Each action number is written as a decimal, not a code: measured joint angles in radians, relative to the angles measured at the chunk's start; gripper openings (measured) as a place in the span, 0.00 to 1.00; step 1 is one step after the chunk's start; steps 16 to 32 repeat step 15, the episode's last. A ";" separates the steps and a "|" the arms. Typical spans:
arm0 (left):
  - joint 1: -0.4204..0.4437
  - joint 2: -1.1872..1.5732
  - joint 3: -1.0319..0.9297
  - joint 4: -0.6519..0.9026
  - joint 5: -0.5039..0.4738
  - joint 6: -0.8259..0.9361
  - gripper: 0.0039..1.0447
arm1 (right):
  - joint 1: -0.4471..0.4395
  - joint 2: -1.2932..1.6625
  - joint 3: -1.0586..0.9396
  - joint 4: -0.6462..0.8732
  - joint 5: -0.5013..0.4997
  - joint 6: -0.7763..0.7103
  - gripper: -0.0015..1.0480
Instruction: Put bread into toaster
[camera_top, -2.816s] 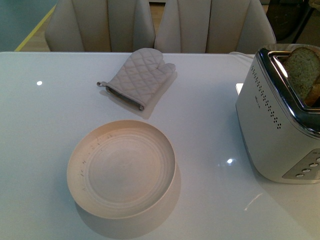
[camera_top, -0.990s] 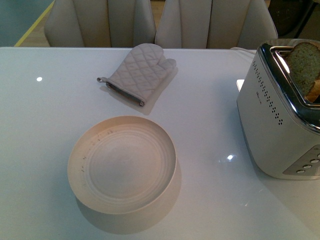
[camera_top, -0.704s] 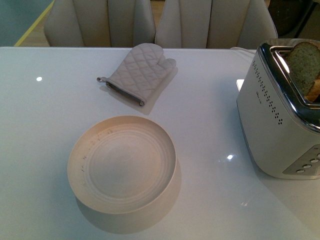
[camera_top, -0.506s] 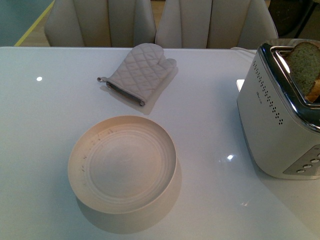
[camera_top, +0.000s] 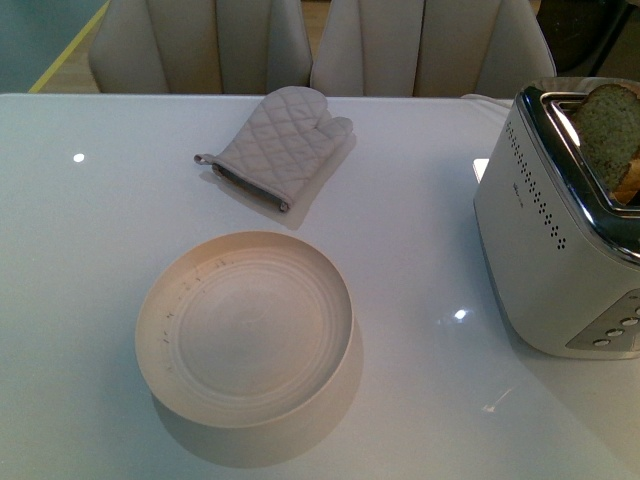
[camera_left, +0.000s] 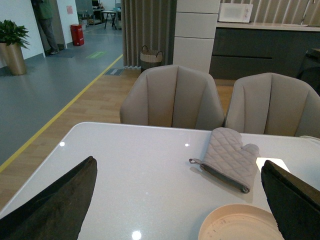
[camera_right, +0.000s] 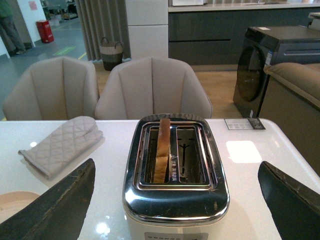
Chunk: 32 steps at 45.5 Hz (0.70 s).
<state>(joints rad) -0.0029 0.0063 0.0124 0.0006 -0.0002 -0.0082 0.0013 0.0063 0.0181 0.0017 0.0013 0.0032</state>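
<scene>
The silver-white toaster (camera_top: 555, 240) stands at the table's right side, and shows from above in the right wrist view (camera_right: 175, 170). The bread (camera_top: 608, 135) stands upright in one slot, its top sticking out; in the right wrist view the bread (camera_right: 162, 149) fills the left-hand slot and the other slot is empty. My right gripper (camera_right: 175, 210) is open and empty, held back from and above the toaster, its dark fingers (camera_right: 55, 207) spread wide. My left gripper (camera_left: 175, 205) is open and empty above the table. Neither arm shows in the front view.
An empty cream plate (camera_top: 170, 330) sits near the table's front middle. A quilted beige oven mitt (camera_top: 280, 145) lies behind it. Two beige chairs (camera_top: 420, 45) stand at the far edge. The table (camera_top: 420, 220) is glossy white.
The front view shifted slightly between 2.8 s ago and 1 s ago; since then nothing has moved. The bread stays in the toaster slot.
</scene>
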 joint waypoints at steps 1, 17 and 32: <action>0.000 0.000 0.000 0.000 0.000 0.000 0.94 | 0.000 0.000 0.000 0.000 0.000 0.000 0.93; 0.000 0.000 0.000 0.000 0.000 0.000 0.94 | 0.000 0.000 0.000 0.000 0.000 0.000 0.91; 0.000 0.000 0.000 0.000 0.000 0.000 0.94 | 0.000 0.000 0.000 0.000 0.000 0.000 0.91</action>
